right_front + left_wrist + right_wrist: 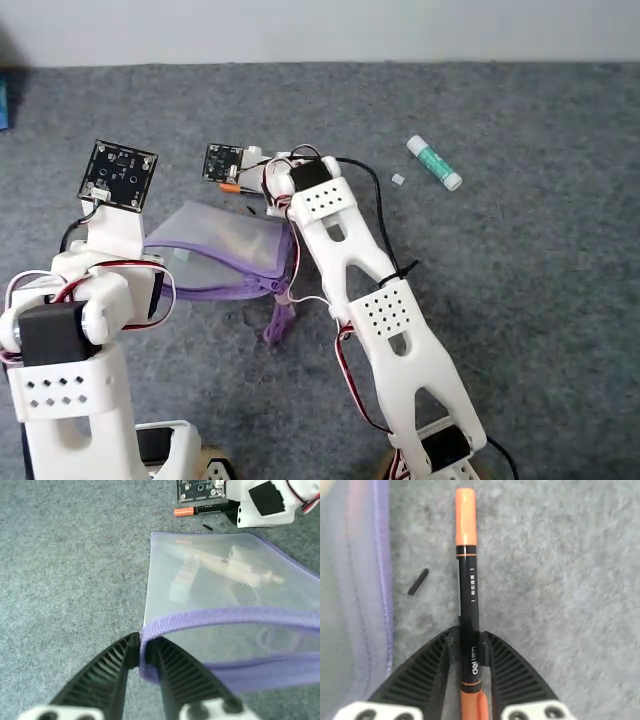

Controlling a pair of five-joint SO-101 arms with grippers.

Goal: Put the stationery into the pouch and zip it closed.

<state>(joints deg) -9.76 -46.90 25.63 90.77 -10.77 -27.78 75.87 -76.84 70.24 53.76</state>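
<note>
From above, the whole table is covered in grey carpet [540, 300], with a strip of pale wall [320, 30] along the far edge. The left arm [70, 330] rises from the near left corner. The right arm [390, 320] slants in from the near middle toward the far side. Between their ends lies the pouch [215, 240], translucent with purple trim, its mouth facing the near side. A green-and-white glue stick [433, 162] lies well apart on the far right, with a small white scrap [398, 180] near it.

Looking along the left wrist, the left gripper [142, 647] has its black fingers drawn narrow, pinching the purple trim at one corner of the pouch's mouth. The mouth gapes a little. Pale, whitish items show through the mesh wall, too blurred to name. Beyond the far edge of the pouch, an orange-capped marker [200, 511] lies on the carpet, one end at the white body of the other arm, with a black sliver [206, 527] beside it.

Looking along the right wrist, the right gripper [470, 642] is clamped on the marker's black barrel, the orange cap pointing away. The marker lies just beside the pouch's purple edge without touching it, and the black sliver sits between them.
</note>
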